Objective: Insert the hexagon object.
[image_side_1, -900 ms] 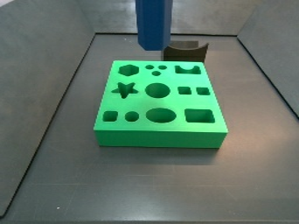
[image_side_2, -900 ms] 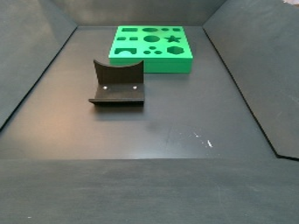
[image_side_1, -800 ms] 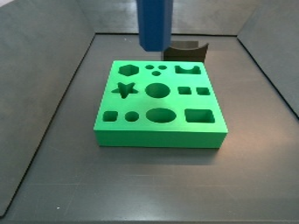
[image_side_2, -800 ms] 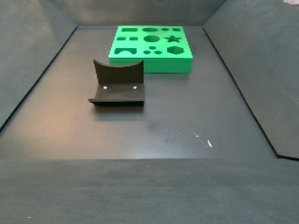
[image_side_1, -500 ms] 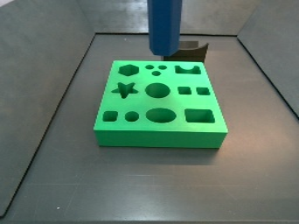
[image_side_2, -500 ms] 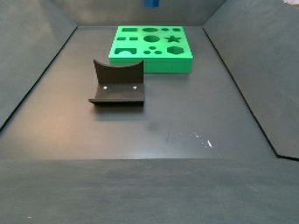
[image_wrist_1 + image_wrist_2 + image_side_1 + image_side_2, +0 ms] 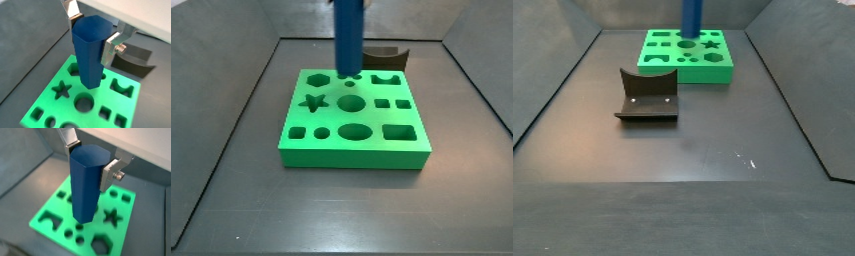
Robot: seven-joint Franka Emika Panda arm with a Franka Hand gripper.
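While held upright by gripper, hexagon object, above green board

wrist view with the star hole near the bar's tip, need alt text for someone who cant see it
The gripper holds a blue hexagon object upright above a green board with shaped holes. A dark fixture stands behind.

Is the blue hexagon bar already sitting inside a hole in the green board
No, in a wrist view the hexagon object, held by the gripper, hangs above the green board.
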